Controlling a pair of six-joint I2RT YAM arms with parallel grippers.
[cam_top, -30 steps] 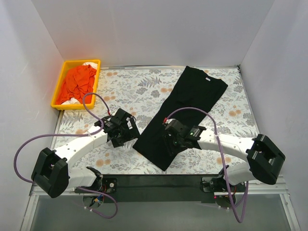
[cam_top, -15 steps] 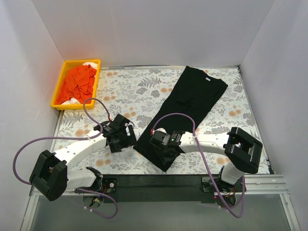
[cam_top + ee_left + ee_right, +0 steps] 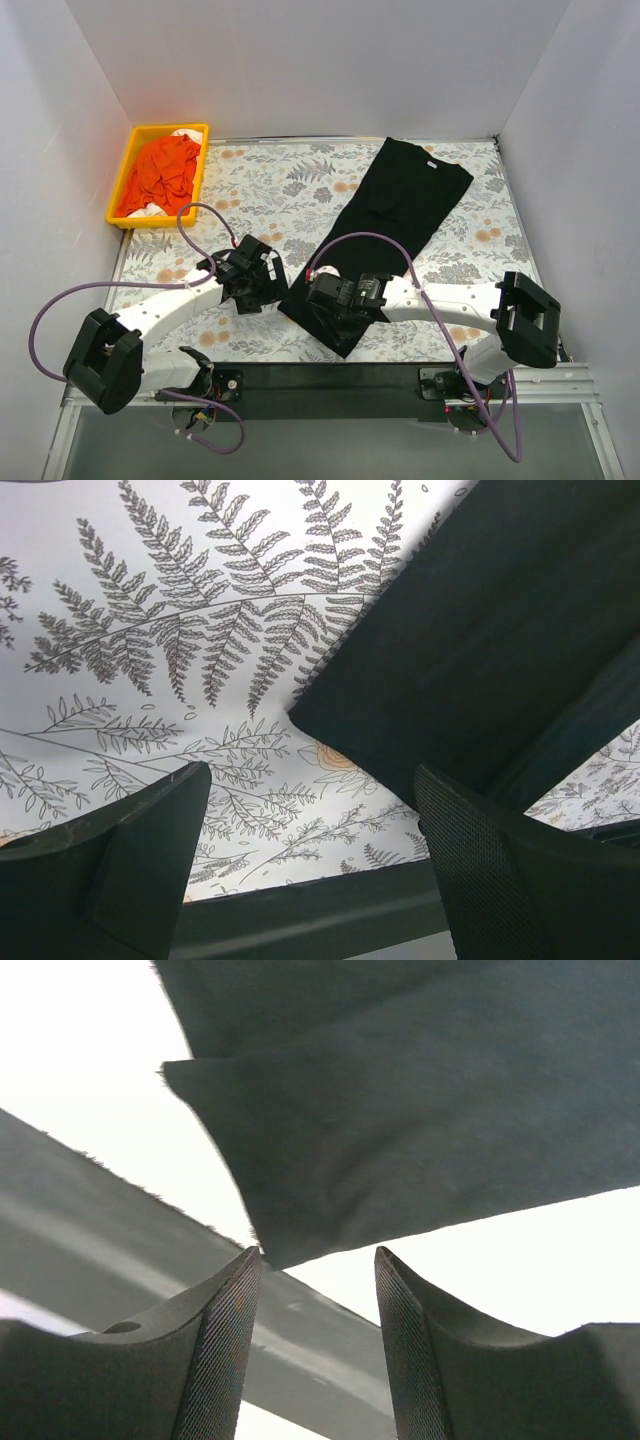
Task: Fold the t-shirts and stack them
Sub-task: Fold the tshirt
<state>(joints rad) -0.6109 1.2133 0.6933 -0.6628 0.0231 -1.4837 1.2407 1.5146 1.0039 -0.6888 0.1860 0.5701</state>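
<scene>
A black t-shirt (image 3: 400, 205) lies folded into a long strip, running from the far right of the table to the near middle. My left gripper (image 3: 266, 288) is open and empty, low over the table just left of the shirt's near-left corner (image 3: 450, 640). Its fingers (image 3: 150, 860) straddle bare tablecloth in the left wrist view. My right gripper (image 3: 335, 318) is open over the shirt's near hem. In the right wrist view the hem corner (image 3: 400, 1110) hangs just in front of its fingertips (image 3: 225, 1340), not between them. More cloth, orange (image 3: 160, 170), lies in the tray.
A yellow tray (image 3: 128, 165) with orange and white cloth stands at the far left corner. The floral tablecloth (image 3: 290, 190) covers the table. The black front edge (image 3: 330, 375) is close behind both grippers. White walls enclose the table.
My right arm has swung left along the shirt's near hem, toward its near corner. My left gripper has shifted slightly toward the table's near edge. The shirt has not moved.
</scene>
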